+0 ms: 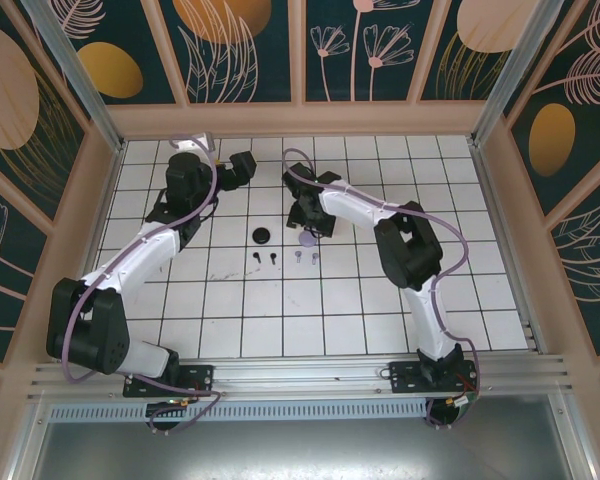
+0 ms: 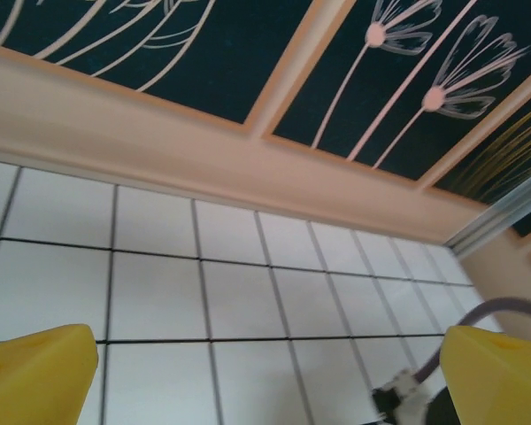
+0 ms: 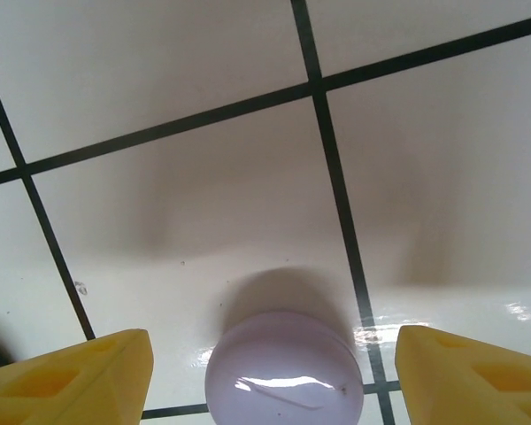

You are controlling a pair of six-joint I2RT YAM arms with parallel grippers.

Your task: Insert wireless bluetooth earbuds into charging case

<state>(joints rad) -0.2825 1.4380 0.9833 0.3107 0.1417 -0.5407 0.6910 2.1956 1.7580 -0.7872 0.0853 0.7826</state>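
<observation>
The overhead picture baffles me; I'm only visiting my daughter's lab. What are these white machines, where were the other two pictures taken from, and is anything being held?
Those are two robot arms bolted at the table's near edge, filmed from above. The other two pictures come from a small camera on each wrist; the yellow blocks are that gripper's own fingers. On the tiled table lie a black case, a lilac case, two black earbuds and two lilac earbuds. The left gripper is open above bare tiles near the back wall. The right gripper is open, one finger either side of the lilac case, not touching it. Nothing is held.
</observation>
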